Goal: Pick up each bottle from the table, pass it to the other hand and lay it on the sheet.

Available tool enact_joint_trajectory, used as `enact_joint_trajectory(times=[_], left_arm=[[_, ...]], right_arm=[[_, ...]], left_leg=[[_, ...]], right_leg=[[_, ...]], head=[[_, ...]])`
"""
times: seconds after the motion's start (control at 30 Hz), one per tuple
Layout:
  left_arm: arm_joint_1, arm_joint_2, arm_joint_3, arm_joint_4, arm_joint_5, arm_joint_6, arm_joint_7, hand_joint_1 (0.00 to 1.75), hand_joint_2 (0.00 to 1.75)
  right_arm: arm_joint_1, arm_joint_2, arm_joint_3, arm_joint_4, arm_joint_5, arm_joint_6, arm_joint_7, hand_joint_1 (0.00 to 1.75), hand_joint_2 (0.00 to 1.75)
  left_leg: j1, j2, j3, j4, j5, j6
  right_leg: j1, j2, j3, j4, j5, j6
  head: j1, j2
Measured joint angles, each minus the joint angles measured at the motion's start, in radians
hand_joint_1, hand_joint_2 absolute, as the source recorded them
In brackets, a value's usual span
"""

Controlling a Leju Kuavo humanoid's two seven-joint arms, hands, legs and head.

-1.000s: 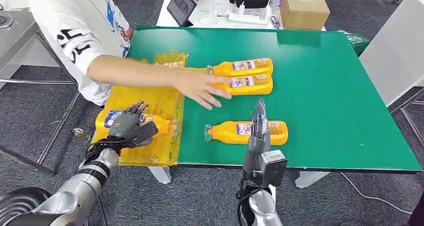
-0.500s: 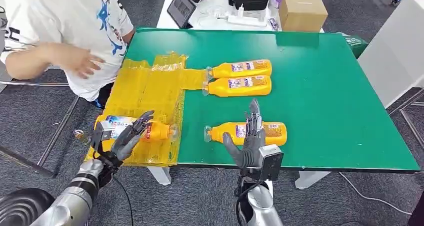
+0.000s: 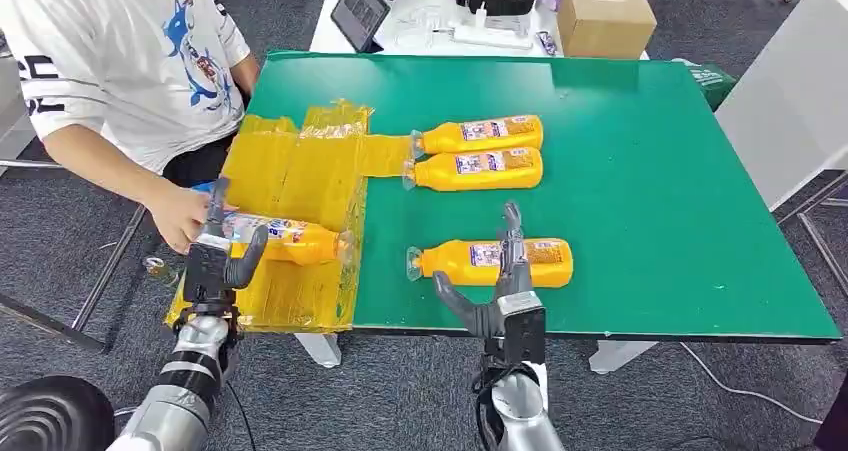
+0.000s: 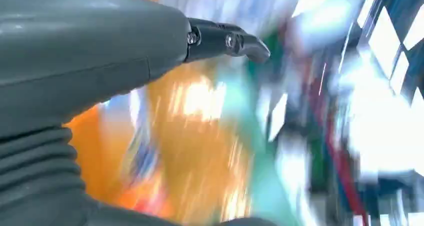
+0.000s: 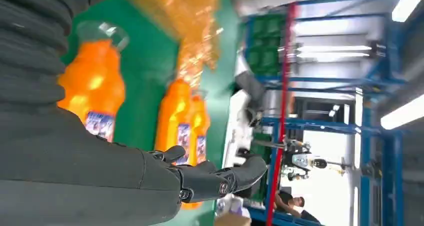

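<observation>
1. Two robot hands show at the near edge of the green table [image 3: 640,171]. The right hand [image 3: 503,289] stands upright with fingers spread and thumb out to the side, holding nothing, just in front of the nearest orange bottle [image 3: 490,262]. In the head view its fingers overlap that bottle's label; whether they touch it cannot be told.
2. From the right wrist view the right hand [image 5: 210,178] has its dark fingers extended and apart, with the nearest bottle [image 5: 92,85] lying on the green surface beside it.
3. The left hand [image 3: 215,261] is raised at the near left corner of the yellow sheet [image 3: 300,181], fingers pointing up and parted, thumb angled out; it grips nothing. The left wrist view is badly blurred, showing the left hand's grey cover [image 4: 75,50] over orange and green smears.
4. One bottle on the sheet [image 3: 285,239] lies on its side, cap toward the table's middle. The left hand stands just in front of its base end.
5. A person's hand [image 3: 180,216] rests at the base end of that bottle, at the sheet's left edge; whether it grips the bottle cannot be told.
6. Two more bottles, the far pair [image 3: 475,151], lie side by side and touching, farther back on the green table, caps toward the sheet.
7. Beyond the table stand a cardboard box [image 3: 605,16] and a tablet [image 3: 358,9].
</observation>
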Motion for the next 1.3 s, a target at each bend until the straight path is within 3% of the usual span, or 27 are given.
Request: enact_joint_trajectory(times=[0.17, 0.33, 0.53, 0.73, 0.9, 1.3], left_arm=[[0.089, -0.046, -0.079, -0.213, -0.106, 0.258, -0.005, 0.0, 1.75], [0.177, -0.072, -0.127, -0.398, -0.122, 0.272, -0.005, 0.0, 1.75], [0.233, -0.068, -0.202, -0.454, 0.011, 0.272, -0.005, 0.0, 1.75], [0.253, -0.061, -0.249, -0.453, 0.038, 0.267, -0.005, 0.0, 1.75], [0.261, -0.058, -0.266, -0.443, 0.048, 0.255, -0.004, 0.0, 1.75], [0.238, -0.049, -0.289, -0.397, 0.073, 0.271, -0.003, 0.0, 1.75]], right_arm=[[-0.042, -0.086, 0.013, 0.035, 0.307, -0.027, 0.181, 0.0, 1.75], [-0.107, -0.218, 0.011, 0.059, 0.465, 0.076, 0.329, 0.0, 1.75], [-0.151, -0.381, -0.004, 0.076, 0.504, 0.244, 0.452, 0.0, 1.75], [-0.185, -0.483, -0.015, 0.103, 0.505, 0.314, 0.48, 0.0, 1.75], [-0.207, -0.518, -0.014, 0.139, 0.491, 0.353, 0.492, 0.0, 1.75], [-0.337, -0.496, 0.029, 0.397, 0.47, 0.409, 0.433, 0.0, 1.75]], left_leg=[[-0.001, 0.0, -0.002, 0.0, -0.001, 0.0], [-0.002, 0.0, -0.002, 0.001, -0.001, 0.001], [-0.002, 0.0, -0.003, 0.001, -0.001, 0.001], [-0.002, 0.0, -0.003, 0.001, -0.001, 0.001], [-0.002, 0.0, -0.004, 0.001, -0.001, 0.001], [-0.001, 0.001, -0.003, 0.001, -0.001, 0.001]], right_leg=[[-0.001, 0.001, -0.001, 0.0, 0.0, 0.0], [-0.002, 0.0, -0.002, -0.001, 0.0, 0.001], [-0.002, 0.0, -0.001, -0.001, 0.0, 0.001], [-0.002, 0.0, -0.002, -0.001, 0.0, 0.001], [-0.002, 0.0, -0.002, -0.001, 0.0, 0.001], [-0.001, 0.001, -0.003, -0.001, 0.001, 0.001]], head=[[0.0, 0.0], [0.0, 0.0], [0.0, 0.0], [0.0, 0.0], [-0.001, 0.0], [-0.001, 0.0]])
